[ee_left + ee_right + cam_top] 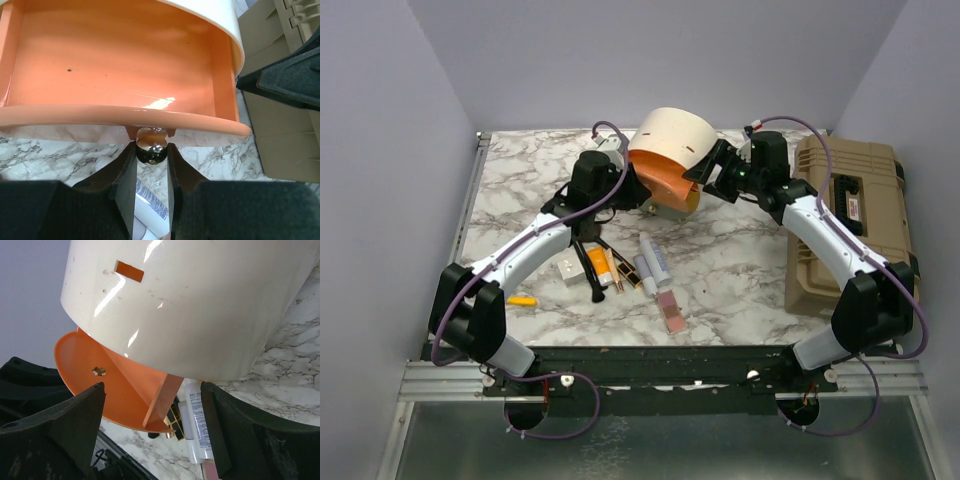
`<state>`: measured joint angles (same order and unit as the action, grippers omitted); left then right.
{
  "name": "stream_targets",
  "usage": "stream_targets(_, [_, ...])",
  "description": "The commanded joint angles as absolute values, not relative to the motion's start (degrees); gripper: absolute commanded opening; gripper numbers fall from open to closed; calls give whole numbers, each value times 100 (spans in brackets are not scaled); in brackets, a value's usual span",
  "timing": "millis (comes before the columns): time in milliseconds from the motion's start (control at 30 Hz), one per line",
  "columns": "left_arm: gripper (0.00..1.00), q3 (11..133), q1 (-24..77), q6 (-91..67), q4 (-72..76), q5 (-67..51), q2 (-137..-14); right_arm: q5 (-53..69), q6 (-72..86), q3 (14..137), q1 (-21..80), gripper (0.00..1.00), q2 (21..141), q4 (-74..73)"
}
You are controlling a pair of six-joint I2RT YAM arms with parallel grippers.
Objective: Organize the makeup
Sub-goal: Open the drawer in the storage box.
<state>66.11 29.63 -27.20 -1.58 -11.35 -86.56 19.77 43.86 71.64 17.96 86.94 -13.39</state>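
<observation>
Makeup [642,272] clustered flat, front ctr: wht tubes [654,264], lipsticks [620,272], pink palette [670,312], sq compact [568,268].

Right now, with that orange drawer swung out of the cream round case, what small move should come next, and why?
Probably the left gripper should let go of the small shiny knob: the orange drawer stands open and empty, while the white tubes and gold-black lipsticks lie on the marble table.

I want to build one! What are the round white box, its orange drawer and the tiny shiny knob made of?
The round white box is probably glossy cream plastic: light streaks shine on its smooth wall. The orange drawer is likely the same hard plastic, with a bright glare spot. The knob looks like polished metal, mirror-shiny, though it could be chromed plastic.
</observation>
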Motion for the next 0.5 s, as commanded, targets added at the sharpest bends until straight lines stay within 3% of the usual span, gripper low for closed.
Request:
stream_targets(0, [0,6469,2959,-2885,-220,-1397,-8457,1861,4256,7319,1824,84,8604,-1443])
stream_targets(467, [0,6764,2958,-2297,-788,-1425,-8404,1757,4290,7189,1828,84,8420,-1441])
